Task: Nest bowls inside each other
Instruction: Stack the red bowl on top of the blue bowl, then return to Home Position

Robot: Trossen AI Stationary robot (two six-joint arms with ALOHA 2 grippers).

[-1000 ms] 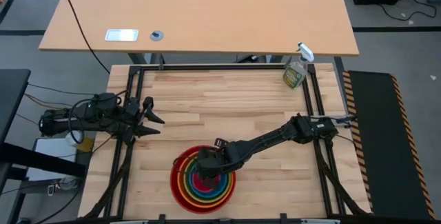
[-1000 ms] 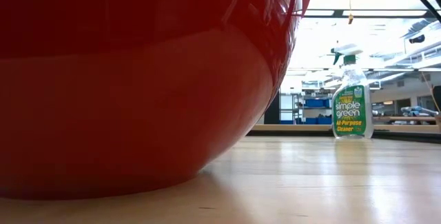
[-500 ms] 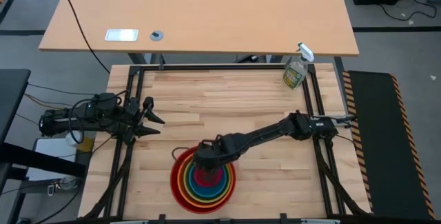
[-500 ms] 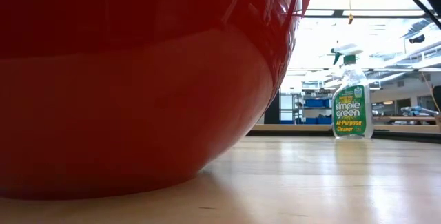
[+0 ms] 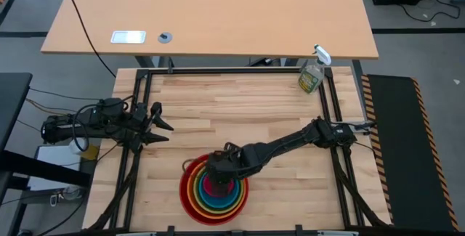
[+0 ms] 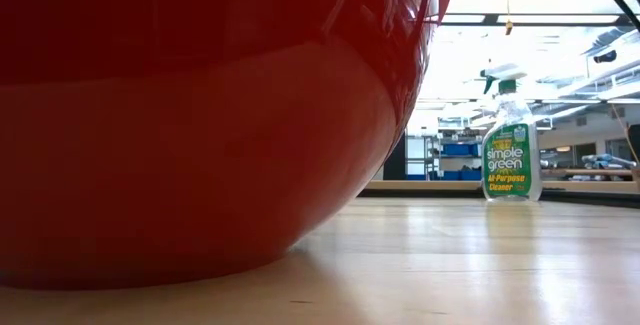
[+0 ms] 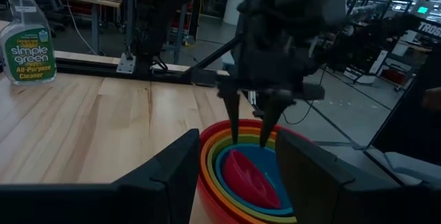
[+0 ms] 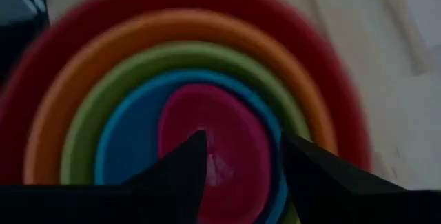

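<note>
Five bowls sit nested near the table's front edge: red (image 5: pixel 187 196) outermost, then orange (image 7: pixel 210 156), lime green (image 8: pixel 79 138), blue (image 8: pixel 127 141) and the small pink bowl (image 8: pixel 207 131) in the middle. The pink bowl (image 7: pixel 249 177) lies tilted inside the blue one. My right gripper (image 7: pixel 248 141) hangs open just above the stack, fingers pointing down over the pink bowl and clear of it. My left gripper (image 5: pixel 168 133) waits open at the table's left edge, pointing level toward the stack.
A green spray bottle (image 5: pixel 312 75) stands at the table's far right corner, also in the low view (image 6: pixel 510 145). The red bowl's wall (image 6: pixel 200 115) fills the low view's left. A black frame rail (image 5: pixel 232 70) runs along the far edge. Bare wood lies between stack and bottle.
My right gripper has risen out of the nested bowls and drawn slightly toward the table's far edge. The pink bowl has stayed behind inside the blue bowl. The stack has not shifted.
</note>
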